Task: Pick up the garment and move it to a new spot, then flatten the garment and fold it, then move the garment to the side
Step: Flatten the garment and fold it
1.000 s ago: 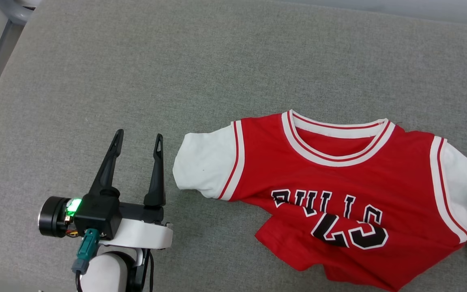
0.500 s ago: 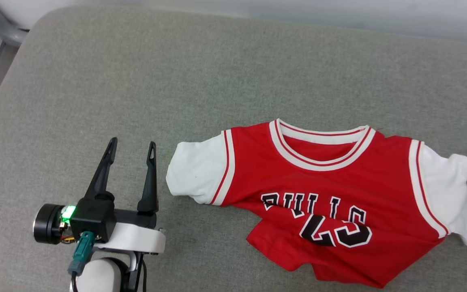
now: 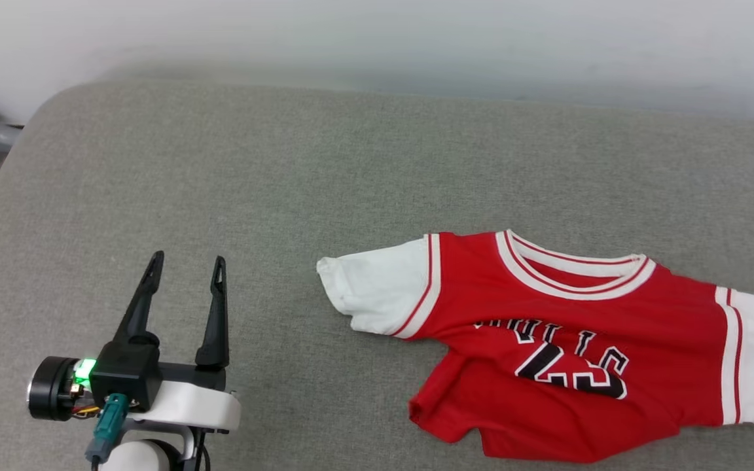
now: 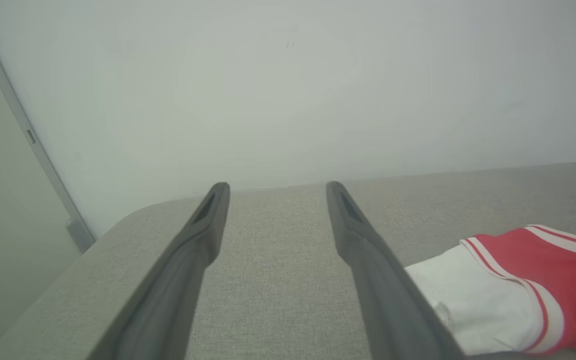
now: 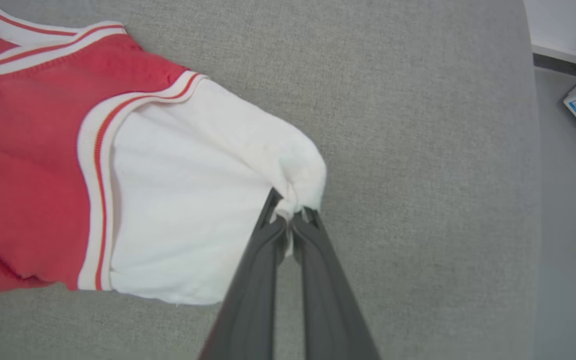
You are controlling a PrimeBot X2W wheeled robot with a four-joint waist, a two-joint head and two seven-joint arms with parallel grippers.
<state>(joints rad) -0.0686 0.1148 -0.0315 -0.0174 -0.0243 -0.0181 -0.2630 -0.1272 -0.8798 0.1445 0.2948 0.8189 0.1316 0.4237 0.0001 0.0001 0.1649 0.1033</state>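
The right tool (image 5: 290, 220) was pressed together on the cuff of a white sleeve (image 5: 193, 185), with a small tuft of cloth bunched between its tips. From that pinch the garment (image 3: 573, 327) trailed away toward the left tool, lying front up on the grey counter (image 3: 351, 163). Its lettering was creased and its lower hem (image 3: 455, 409) was rucked up and folded under.

The left tool (image 3: 188, 256) stood spread wide and held nothing. It hovered well above bare counter, with the other sleeve (image 3: 377, 294) off to its right and clear of its fingers.

The step in hand looked like the pick-up and carry to a new spot. The pinch seemed shallow, holding only the cuff edge, so a fast pull could probably have slipped the cloth out. A slow, steady lift or drag in line with the sleeve looked safer than a sideways jerk.

Hauled from one corner, the shirt would likely string out and twist. It seemed wise to bring the left tool across to its right, close it on the free sleeve or that shoulder, and move both tools together.

Keeping the two tools level, with the cloth lightly taut between them, should have let the hem fall open rather than drag folded. That would have left less to smooth out later.
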